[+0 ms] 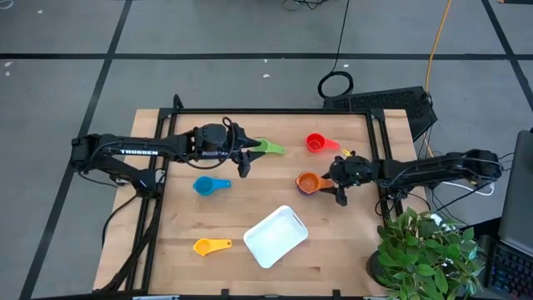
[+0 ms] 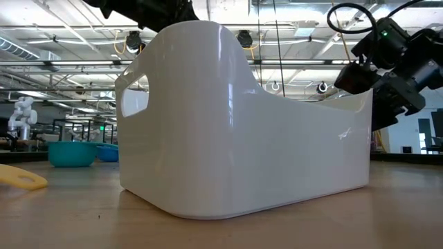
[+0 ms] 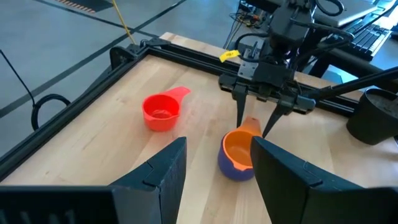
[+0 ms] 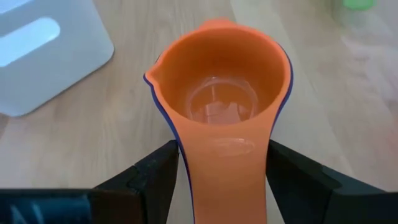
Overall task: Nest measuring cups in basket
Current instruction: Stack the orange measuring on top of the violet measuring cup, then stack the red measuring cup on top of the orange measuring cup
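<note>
An orange measuring cup (image 4: 221, 93) sits nested in a navy cup (image 3: 231, 168) on the table's right part, and also shows in the high view (image 1: 308, 182). My right gripper (image 1: 333, 186) is open and low at the table. Its fingers stand on either side of the orange handle (image 4: 224, 168), and no touch shows. My left gripper (image 1: 246, 155) is open and empty above the table's far middle, beside the green cup (image 1: 269, 147). The red cup (image 1: 316, 142), a blue cup (image 1: 210, 185) and the yellow cup (image 1: 211, 246) lie loose on the table. The white basket (image 1: 276, 236) stands near the front edge.
The low view shows a light blue cup (image 2: 69, 153) and a blue one (image 2: 107, 152) side by side behind the basket (image 2: 242, 124). A black frame rail (image 1: 275, 112) runs along the table's far edge. A potted plant (image 1: 425, 254) stands on the front right corner.
</note>
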You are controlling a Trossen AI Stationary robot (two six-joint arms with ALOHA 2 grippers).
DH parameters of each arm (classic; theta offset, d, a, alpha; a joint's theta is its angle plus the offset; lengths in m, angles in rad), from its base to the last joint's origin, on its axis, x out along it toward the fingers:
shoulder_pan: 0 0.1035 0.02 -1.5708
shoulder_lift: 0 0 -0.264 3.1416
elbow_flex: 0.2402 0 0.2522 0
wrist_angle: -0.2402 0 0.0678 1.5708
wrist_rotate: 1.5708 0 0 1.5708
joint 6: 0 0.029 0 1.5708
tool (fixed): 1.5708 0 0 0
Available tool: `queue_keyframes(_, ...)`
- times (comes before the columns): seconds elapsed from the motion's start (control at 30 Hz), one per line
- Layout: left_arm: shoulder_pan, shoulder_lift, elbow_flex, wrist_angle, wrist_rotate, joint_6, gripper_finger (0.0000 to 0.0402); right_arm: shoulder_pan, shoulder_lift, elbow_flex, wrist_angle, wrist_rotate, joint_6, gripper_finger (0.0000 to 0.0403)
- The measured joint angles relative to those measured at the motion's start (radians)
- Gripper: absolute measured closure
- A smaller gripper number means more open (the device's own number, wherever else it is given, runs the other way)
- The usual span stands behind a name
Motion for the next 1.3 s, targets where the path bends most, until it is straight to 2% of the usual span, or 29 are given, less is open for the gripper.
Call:
queue_keyframes(0.2,0.0,0.0,0.0,0.0,0.0,0.001,0.022,0.0,0.115,0.011,0.16,0.0,-0.002,0.0179)
queue_keyframes(0.4,0.0,0.0,0.0,0.0,0.0,0.003,0.022,0.0,0.211,0.081,0.168,-0.005,-0.029,0.0179)
queue_keyframes(0.5,0.0,0.0,0.0,-0.001,0.0,0.004,0.022,0.0,0.22,0.096,0.147,-0.034,-0.044,0.0179)
queue_keyframes(0.73,0.0,0.0,0.0,-0.017,0.016,0.007,0.022,0.0,0.158,0.096,0.03,-0.037,-0.026,0.0179)
queue_keyframes(0.93,0.0,0.0,0.0,-0.027,0.016,0.007,0.022,-0.021,0.013,0.096,-0.031,-0.03,-0.045,0.0179)
queue_keyframes(1.1,0.0,0.0,0.0,-0.033,0.02,0.009,0.022,-0.125,-0.081,0.152,-0.198,0.028,-0.102,0.0179)
queue_keyframes(1.3,0.0,0.0,0.0,-0.031,0.027,0.031,0.022,-0.263,-0.038,0.303,-0.372,0.027,-0.241,0.0179)
